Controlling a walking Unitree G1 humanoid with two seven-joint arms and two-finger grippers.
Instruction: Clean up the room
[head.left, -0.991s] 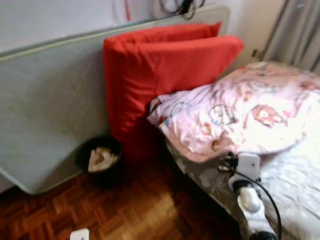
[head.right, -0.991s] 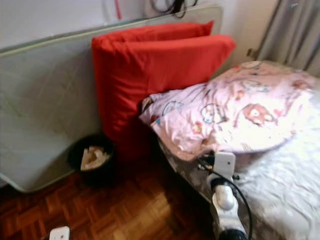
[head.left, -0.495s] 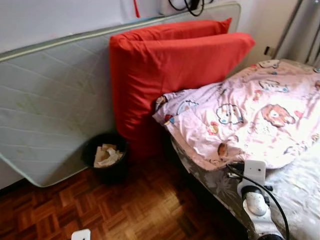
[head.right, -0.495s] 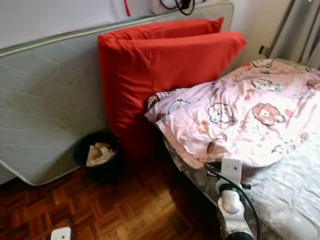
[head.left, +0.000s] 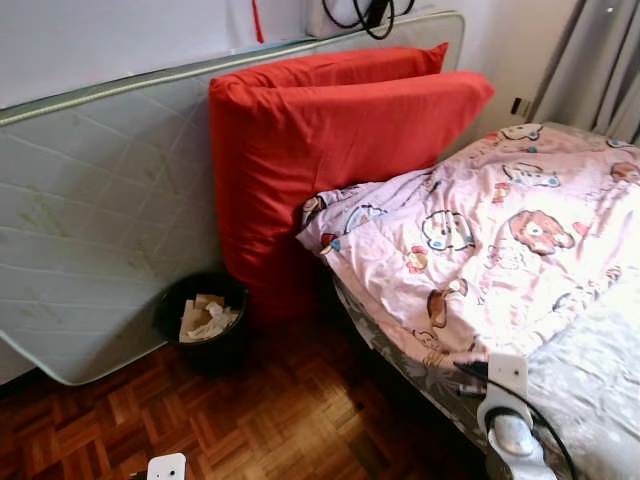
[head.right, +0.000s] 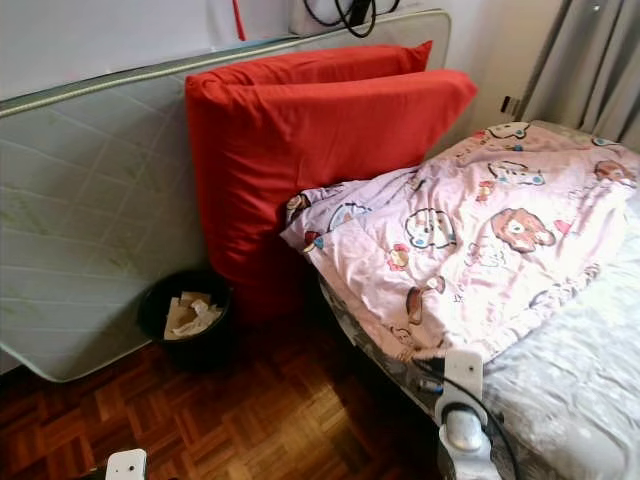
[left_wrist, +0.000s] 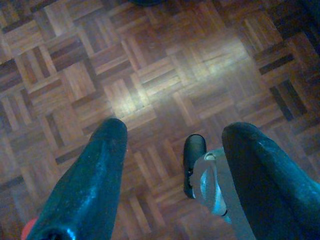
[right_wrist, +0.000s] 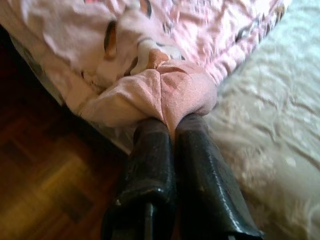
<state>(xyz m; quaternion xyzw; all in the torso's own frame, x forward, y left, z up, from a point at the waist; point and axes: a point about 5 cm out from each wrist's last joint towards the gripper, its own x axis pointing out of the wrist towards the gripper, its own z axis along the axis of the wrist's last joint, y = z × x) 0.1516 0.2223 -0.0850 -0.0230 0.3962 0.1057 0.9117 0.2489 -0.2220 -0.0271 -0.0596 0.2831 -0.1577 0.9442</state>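
A pink cartoon-print blanket (head.left: 490, 250) lies spread over the bed's grey-white mattress (head.left: 600, 390). My right gripper (right_wrist: 172, 125) is shut on a bunched corner of the pink blanket (right_wrist: 170, 90) at the bed's near side edge, well above the floor. My right wrist (head.left: 505, 375) shows low at the bed's edge, right under the blanket's hem. My left gripper (left_wrist: 175, 129) hangs open over the parquet floor (left_wrist: 150, 65) with nothing between its fingers.
Two red cushions (head.left: 330, 150) stand at the head of the bed against a pale mattress (head.left: 100, 220) that leans on the wall. A black bin (head.left: 203, 320) with crumpled paper sits on the parquet beside them. Grey curtains (head.left: 600, 60) hang at the far right.
My right arm has drawn back toward me and lower in view, pulling the blanket's corner with it, so the blanket lies flatter and more spread. The camera has shifted slightly.
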